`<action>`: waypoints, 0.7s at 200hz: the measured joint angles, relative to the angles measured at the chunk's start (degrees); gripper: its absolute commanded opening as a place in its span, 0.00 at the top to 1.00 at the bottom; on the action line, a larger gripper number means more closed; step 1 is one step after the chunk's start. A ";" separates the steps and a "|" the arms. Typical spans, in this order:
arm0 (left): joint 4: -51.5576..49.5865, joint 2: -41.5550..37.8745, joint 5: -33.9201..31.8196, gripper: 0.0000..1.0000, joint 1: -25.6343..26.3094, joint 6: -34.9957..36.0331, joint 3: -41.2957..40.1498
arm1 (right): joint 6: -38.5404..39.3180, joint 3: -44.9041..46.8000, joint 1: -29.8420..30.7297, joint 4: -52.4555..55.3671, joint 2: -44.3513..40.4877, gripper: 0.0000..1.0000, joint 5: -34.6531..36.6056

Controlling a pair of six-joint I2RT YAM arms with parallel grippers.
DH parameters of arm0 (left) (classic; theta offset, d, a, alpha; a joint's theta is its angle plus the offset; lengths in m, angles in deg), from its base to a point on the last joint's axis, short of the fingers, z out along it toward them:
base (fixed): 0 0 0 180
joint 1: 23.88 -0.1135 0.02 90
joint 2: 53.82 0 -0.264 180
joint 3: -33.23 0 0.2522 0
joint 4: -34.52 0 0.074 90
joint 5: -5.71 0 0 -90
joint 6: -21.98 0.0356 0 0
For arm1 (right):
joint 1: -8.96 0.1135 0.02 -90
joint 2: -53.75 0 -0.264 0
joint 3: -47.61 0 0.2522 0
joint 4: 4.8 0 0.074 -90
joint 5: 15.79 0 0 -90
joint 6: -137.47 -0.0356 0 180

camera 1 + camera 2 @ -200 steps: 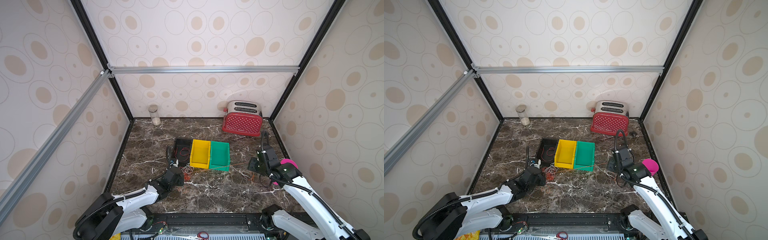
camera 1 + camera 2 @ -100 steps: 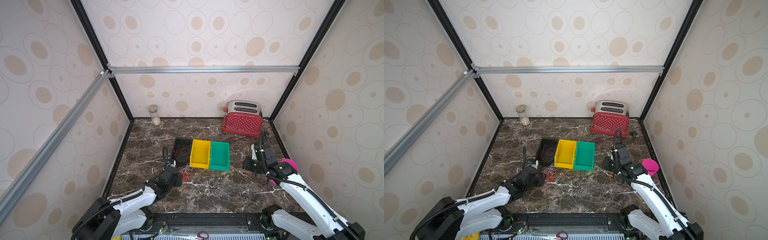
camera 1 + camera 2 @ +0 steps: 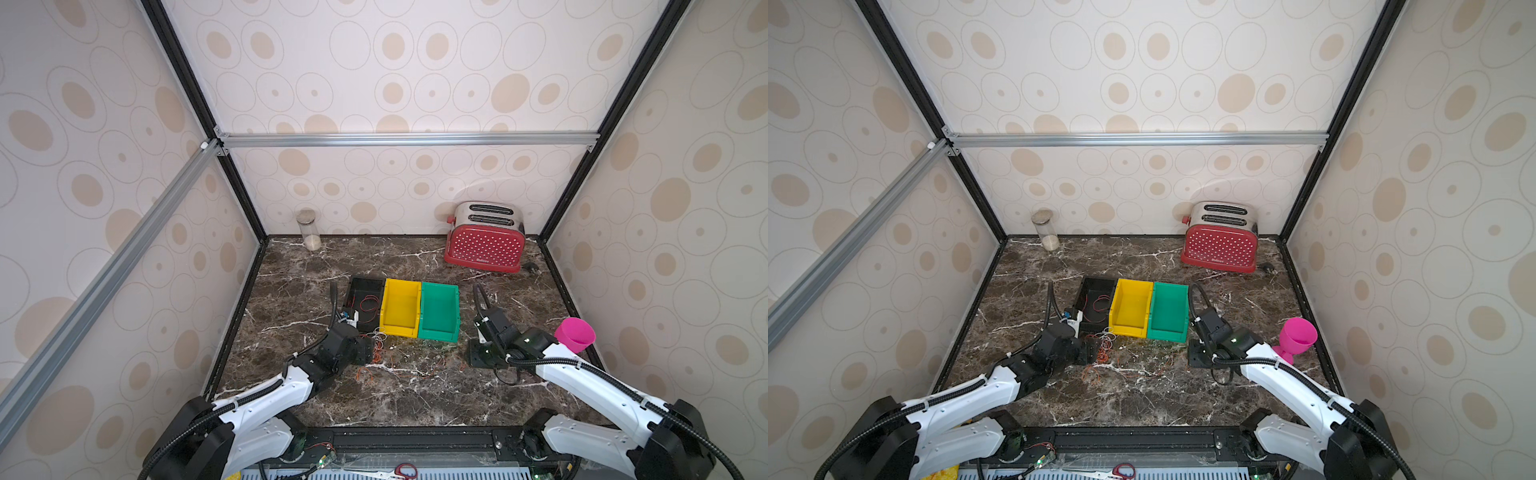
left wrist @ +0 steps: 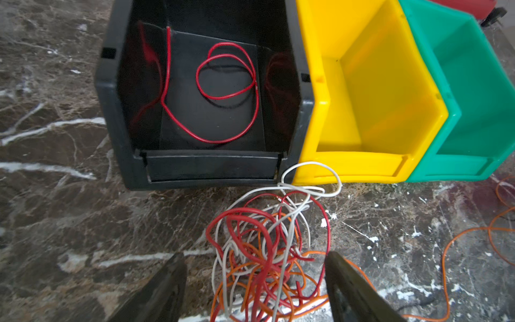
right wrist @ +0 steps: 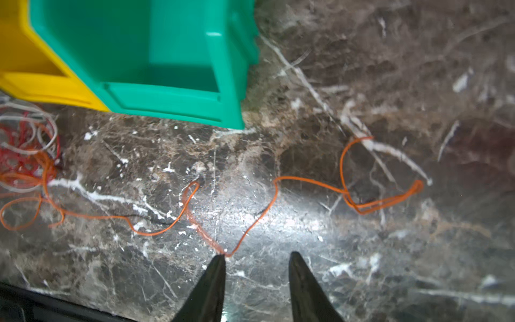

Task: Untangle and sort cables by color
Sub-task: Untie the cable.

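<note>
A tangle of red, white and orange cables (image 4: 262, 251) lies on the marble just in front of the black bin (image 4: 111, 97). My left gripper (image 4: 255, 255) is open, one finger on each side of the tangle (image 3: 377, 347). One red cable (image 4: 225, 75) is coiled inside the black bin. A long orange cable (image 5: 306, 179) stretches out of the tangle across the table. My right gripper (image 5: 257, 255) is open over it, and a bend of the cable is below the tip of one finger. In a top view, the right gripper (image 3: 471, 357) sits right of the green bin.
The yellow bin (image 3: 401, 307) and green bin (image 3: 439, 311) stand side by side to the right of the black bin, both bare inside. A red toaster (image 3: 484, 243) and a glass jar (image 3: 308, 230) stand at the back wall. A pink cup (image 3: 575, 334) is beside my right arm.
Both grippers have gone from shut to open. The right gripper has moved left toward the green bin, and the orange cable now lies loose on the table.
</note>
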 measured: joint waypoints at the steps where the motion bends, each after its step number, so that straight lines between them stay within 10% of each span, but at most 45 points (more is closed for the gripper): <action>1: 0.02 0.11 0.07 0.22 0.00 0.09 0.02 | 0.31 -0.11 0.04 0.33 0.04 0.46 0.22; 88: 1.99 8.48 2.10 0.29 -0.28 4.83 1.25 | 2.67 -5.01 4.81 -6.36 -1.57 0.45 -2.86; 140: 3.34 9.22 3.56 0.29 -0.59 4.96 1.25 | 1.22 -6.16 13.03 -21.86 14.67 0.45 -10.43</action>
